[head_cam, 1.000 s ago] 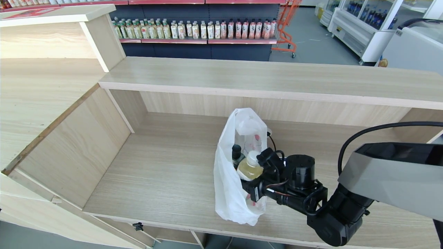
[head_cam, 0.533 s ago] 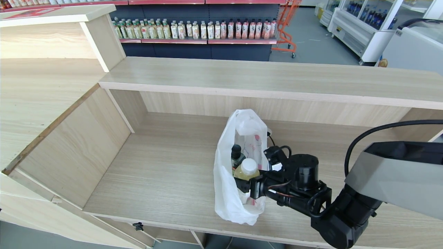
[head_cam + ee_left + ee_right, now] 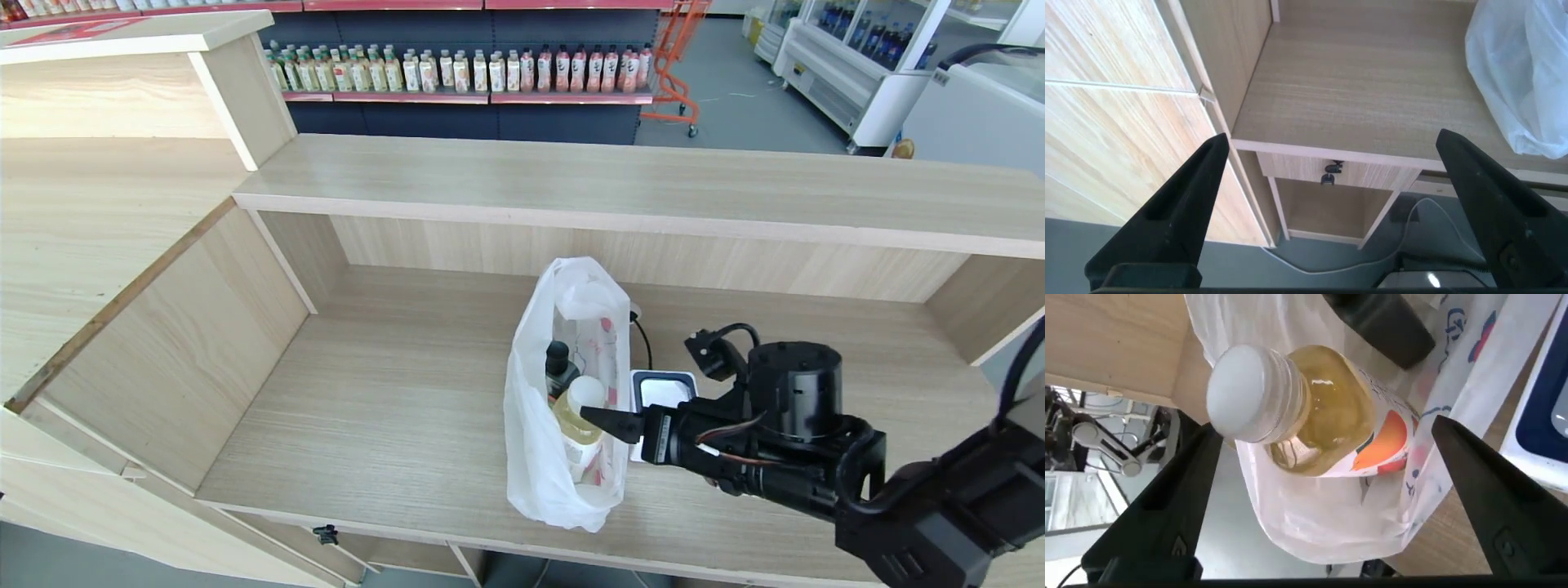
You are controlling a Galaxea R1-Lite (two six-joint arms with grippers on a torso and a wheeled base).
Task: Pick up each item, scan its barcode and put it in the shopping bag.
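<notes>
Right jaws spread wide, gripping nothing, at mouth of bag point(image 3: 535, 465). Bottle point(image 3: 581, 404) of yellow drink, white cap, sits tilted inside bag, just ahead of right jaws, not touching them. Dark-capped bottle point(image 3: 558, 363) just beyond it, also in bag. Scanner point(image 3: 663, 389) on worktop point(image 3: 392, 408) beside right jaws. Left jaws wide, empty, over worktop's front edge, bag off to one side.

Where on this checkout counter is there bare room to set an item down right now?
Bare: the lower counter between the left side wall and the shopping bag, and the upper ledge. Crowded: right of the bag, where the scanner and the right gripper, fingers open, sit close together.
</notes>
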